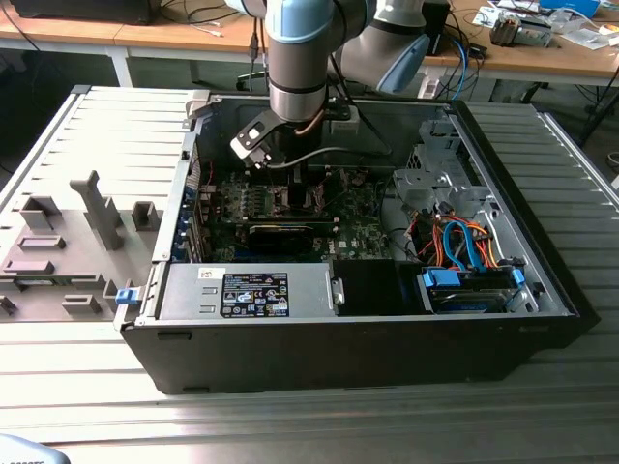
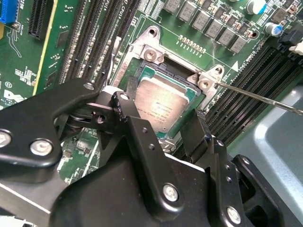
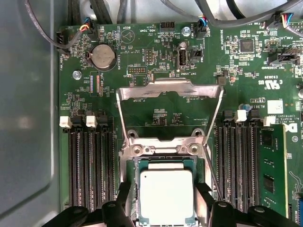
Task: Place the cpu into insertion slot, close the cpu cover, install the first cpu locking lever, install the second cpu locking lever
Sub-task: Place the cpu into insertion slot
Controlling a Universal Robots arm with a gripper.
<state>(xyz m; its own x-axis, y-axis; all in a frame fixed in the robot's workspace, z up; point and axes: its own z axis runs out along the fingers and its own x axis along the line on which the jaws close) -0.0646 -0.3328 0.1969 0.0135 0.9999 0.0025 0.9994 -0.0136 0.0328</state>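
Straddling the small flat square cpu with a silvery-grey metal top [image 3: 166,194], the black jaws are seen spread wider than the chip, one to each side, with nothing held between them. Whether either touches the chip's green edge cannot be told. The cpu is seated flat in the dark square insertion slot [image 3: 165,160] of the green motherboard [image 3: 156,47], inside the open black computer case [image 1: 338,353] on the ribbed metal table [image 1: 290,425]. The thin silvery cpu cover [image 3: 169,88] is swung open beyond its hinge, and the board is seen through its window. The cpu is judged light, rigid and fragile, with a smooth, slippery top and an underside easily damaged. It is best taken by two opposite edges, kept level, and pressed only lightly.
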